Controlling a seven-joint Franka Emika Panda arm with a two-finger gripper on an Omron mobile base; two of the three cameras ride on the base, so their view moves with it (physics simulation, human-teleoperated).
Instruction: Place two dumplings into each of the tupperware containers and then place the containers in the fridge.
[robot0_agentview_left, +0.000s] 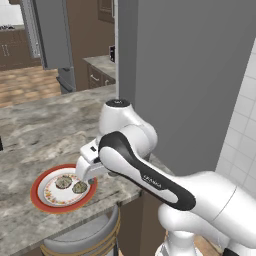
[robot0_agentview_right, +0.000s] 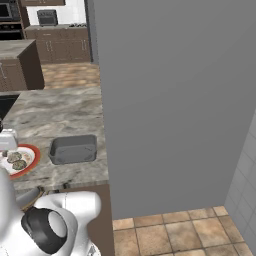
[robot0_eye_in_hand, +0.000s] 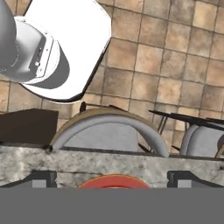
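1. Two dumplings (robot0_agentview_left: 72, 184) lie side by side on a red-rimmed plate (robot0_agentview_left: 37, 192) near the counter's near edge.
2. A grey container (robot0_agentview_right: 73, 149) sits on the counter (robot0_agentview_right: 60, 112) just right of the plate, apart from it, close to the grey wall.
3. The gripper (robot0_eye_in_hand: 111, 181) hangs over the plate's right edge, jaws spread wide, holding nothing.
4. A stool (robot0_agentview_left: 85, 237) stands below the counter edge on the tiled floor (robot0_agentview_right: 170, 232).

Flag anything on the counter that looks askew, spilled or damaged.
Nothing stands out. Two dumplings sit on the red-rimmed plate, which lies flat near the counter's edge. One tupperware container sits upright beside it. The open end effector is above the plate.
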